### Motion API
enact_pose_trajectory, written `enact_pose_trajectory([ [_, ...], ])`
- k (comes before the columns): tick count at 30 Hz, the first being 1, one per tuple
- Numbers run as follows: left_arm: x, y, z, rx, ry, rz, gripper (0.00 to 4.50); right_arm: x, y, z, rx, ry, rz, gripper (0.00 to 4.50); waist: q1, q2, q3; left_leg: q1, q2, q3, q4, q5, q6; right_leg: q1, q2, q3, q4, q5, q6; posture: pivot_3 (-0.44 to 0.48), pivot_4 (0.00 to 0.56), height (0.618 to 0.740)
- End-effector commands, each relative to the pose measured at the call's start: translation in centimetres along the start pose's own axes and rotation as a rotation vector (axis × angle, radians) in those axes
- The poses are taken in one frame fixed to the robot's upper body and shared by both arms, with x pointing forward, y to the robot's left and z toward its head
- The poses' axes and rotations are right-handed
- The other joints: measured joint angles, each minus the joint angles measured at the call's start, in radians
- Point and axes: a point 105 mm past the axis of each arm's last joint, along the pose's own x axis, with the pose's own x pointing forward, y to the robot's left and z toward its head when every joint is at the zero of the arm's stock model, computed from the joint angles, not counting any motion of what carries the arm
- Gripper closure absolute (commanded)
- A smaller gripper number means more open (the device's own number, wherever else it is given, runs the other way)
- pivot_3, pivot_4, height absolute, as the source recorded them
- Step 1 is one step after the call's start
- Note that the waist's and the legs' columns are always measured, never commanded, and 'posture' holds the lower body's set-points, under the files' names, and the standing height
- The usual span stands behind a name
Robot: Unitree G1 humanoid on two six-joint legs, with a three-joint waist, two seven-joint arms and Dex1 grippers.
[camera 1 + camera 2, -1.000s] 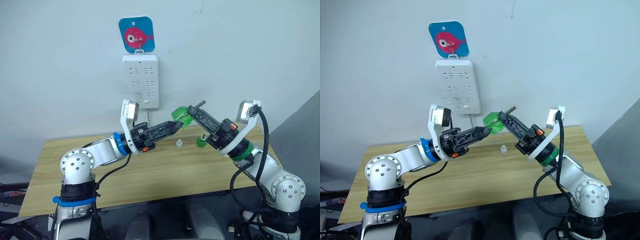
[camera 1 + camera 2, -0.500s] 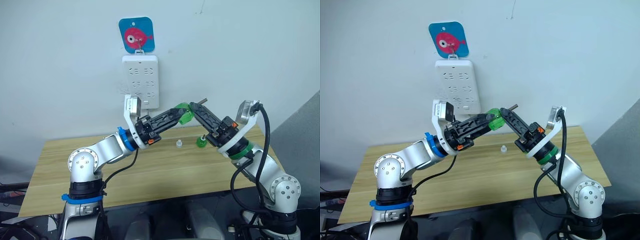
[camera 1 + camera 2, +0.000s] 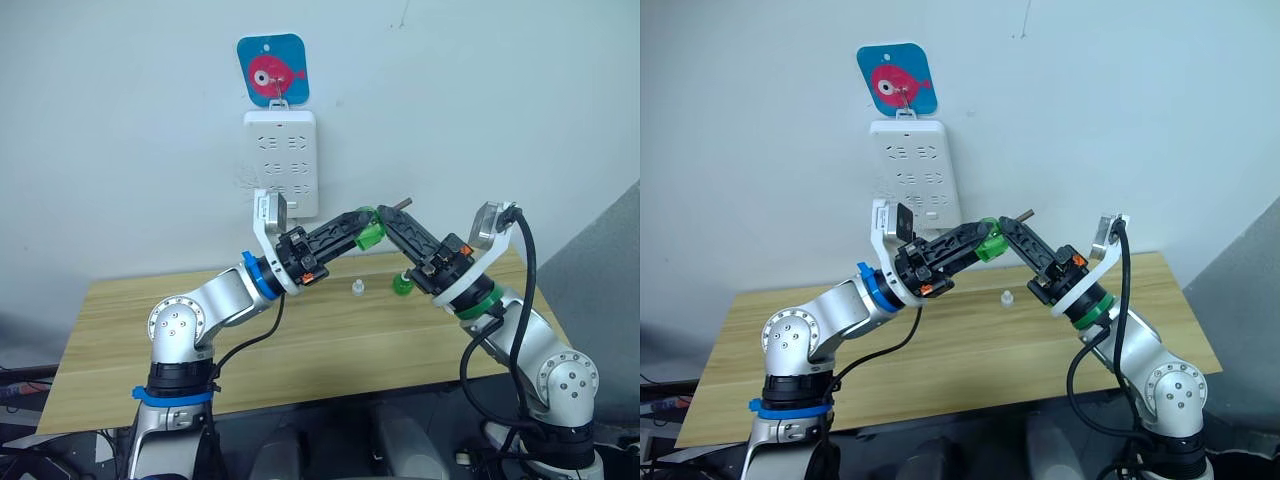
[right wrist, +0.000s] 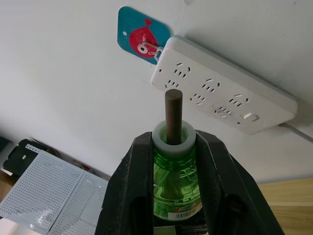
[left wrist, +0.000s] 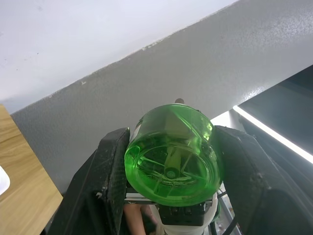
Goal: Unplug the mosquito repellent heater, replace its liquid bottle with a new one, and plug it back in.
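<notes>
A green liquid bottle point(image 3: 371, 231) with a white neck and a dark wick point(image 4: 173, 113) hangs in the air in front of the wall, just below the power strip. My right gripper point(image 3: 390, 217) is shut on its neck end, one finger point(image 4: 132, 191) on each side. My left gripper point(image 3: 360, 227) comes from the other side and is shut on the bottle's round base point(image 5: 171, 156), with a finger point(image 5: 111, 181) pressed against each flank. The mosquito repellent heater is out of view.
The white multi-socket power strip point(image 3: 281, 160) hangs on the wall from a blue fish hook point(image 3: 272, 68). On the wooden table point(image 3: 150, 330) below the grippers lie a small white cap point(image 3: 356, 288) and a small green item point(image 3: 402, 285).
My left gripper has closed on the bottle's base. The right gripper has kept hold of the bottle and tilted slightly.
</notes>
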Motion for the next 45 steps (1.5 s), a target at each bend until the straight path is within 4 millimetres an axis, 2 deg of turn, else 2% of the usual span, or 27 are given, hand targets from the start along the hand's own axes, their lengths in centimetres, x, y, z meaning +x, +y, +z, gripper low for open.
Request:
enact_pose_trajectory([
  [1,-0.2,-0.8,-0.1,0.005,0.002,-0.029,2.13,-0.1,1.3,0.5,-0.011,-0.024,0.056,3.68,0.000,0.000,0.000,0.000,0.000,0.000,0.000,0.000,0.000,0.000,0.000,0.000,0.000,0.000,0.000,-0.195,0.137,0.740],
  [8,-0.2,-0.7,-0.2,0.006,0.013,-0.032,2.13,-0.1,1.4,0.1,0.005,-0.013,0.056,3.68,0.000,0.000,0.000,0.000,0.000,0.000,0.000,0.000,0.000,0.000,0.000,0.000,0.000,0.000,0.000,-0.196,0.133,0.740],
  [10,-0.3,-0.4,0.0,0.016,0.012,-0.018,2.13,-0.2,1.3,0.4,-0.001,-0.031,0.048,2.95,0.000,0.000,0.000,0.000,0.000,0.000,0.000,0.000,0.000,0.000,0.000,0.000,0.000,0.000,0.000,-0.198,0.134,0.740],
  [11,-0.4,-0.3,0.1,0.025,0.012,-0.010,2.13,-0.3,1.0,0.7,-0.019,-0.039,0.031,2.85,0.000,0.000,0.000,0.000,0.000,0.000,0.000,0.000,0.000,0.000,0.000,0.000,0.000,0.000,0.000,-0.198,0.134,0.740],
  [14,-0.5,0.0,0.7,0.050,0.008,0.001,2.13,-1.4,-0.4,1.4,-0.116,-0.044,-0.068,1.80,0.000,0.000,0.000,0.000,0.000,0.000,0.000,0.000,0.000,0.000,0.000,0.000,-0.001,0.000,0.000,-0.196,0.141,0.740],
  [16,-0.6,0.2,1.0,0.066,0.012,0.013,2.13,-2.7,-1.9,2.0,-0.187,-0.045,-0.167,1.08,0.004,0.000,0.000,0.000,0.000,0.001,0.000,0.000,0.000,0.000,0.000,0.000,-0.001,0.000,0.000,-0.196,0.144,0.740],
  [19,-1.4,0.7,0.9,0.123,0.059,0.056,2.13,-5.6,-4.2,2.5,-0.396,0.031,-0.361,0.02,0.004,0.000,0.000,-0.001,-0.001,0.005,-0.001,0.000,0.000,0.000,0.000,0.000,-0.002,-0.003,0.004,-0.202,0.158,0.740],
  [21,-2.1,1.3,0.6,0.167,0.107,0.090,2.13,-7.7,-5.8,3.1,-0.557,0.102,-0.502,0.00,0.003,0.000,0.000,-0.001,-0.001,0.007,-0.001,0.000,0.000,-0.001,0.001,0.000,-0.003,-0.003,0.005,-0.208,0.165,0.740],
  [25,-3.6,2.7,0.1,0.268,0.194,0.168,2.13,-10.4,-8.3,4.5,-0.806,0.233,-0.724,0.00,-0.002,0.000,0.000,0.001,0.000,0.012,-0.002,0.000,0.000,-0.001,0.004,0.004,-0.004,-0.004,0.005,-0.217,0.187,0.740],
  [28,-4.0,3.3,-0.2,0.332,0.241,0.182,2.13,-11.7,-10.2,4.9,-0.879,0.340,-0.831,0.00,-0.001,-0.001,0.001,0.002,0.001,0.013,-0.002,0.000,0.000,-0.001,0.007,0.012,-0.004,-0.004,0.005,-0.216,0.207,0.740],
  [31,-4.5,3.8,-1.8,0.424,0.351,0.172,2.13,-13.8,-13.4,5.2,-0.813,0.498,-1.003,0.00,-0.002,-0.003,0.005,0.001,0.001,0.015,-0.002,0.000,0.000,-0.002,0.007,0.014,-0.005,-0.004,0.005,-0.218,0.226,0.740],
  [33,-4.7,4.0,-2.7,0.449,0.391,0.161,2.13,-13.6,-14.5,5.2,-0.736,0.570,-1.008,0.00,-0.003,-0.003,0.011,0.001,0.002,0.016,-0.004,0.000,0.001,-0.002,0.007,0.018,-0.006,-0.004,0.005,-0.221,0.243,0.740],
  [37,-4.9,4.0,-3.5,0.467,0.413,0.139,2.13,-13.2,-16.0,6.2,-0.736,0.629,-1.071,0.00,0.000,-0.004,0.027,0.001,0.002,0.019,-0.003,-0.001,0.002,-0.004,0.006,0.022,-0.006,-0.004,0.006,-0.216,0.261,0.740],
  [41,-5.1,4.0,-4.0,0.472,0.423,0.133,2.13,-11.3,-16.7,7.3,-0.737,0.627,-1.079,0.00,-0.001,-0.003,0.040,0.000,0.003,0.018,-0.004,-0.002,0.004,-0.005,0.006,0.021,-0.007,-0.004,0.006,-0.217,0.270,0.740],
  [45,-5.2,4.0,-4.2,0.473,0.425,0.131,2.13,-11.0,-17.9,8.0,-0.740,0.659,-1.119,0.00,0.000,-0.004,0.047,-0.001,0.003,0.018,-0.004,-0.003,0.005,-0.006,0.006,0.021,-0.009,-0.004,0.007,-0.209,0.277,0.740],
])
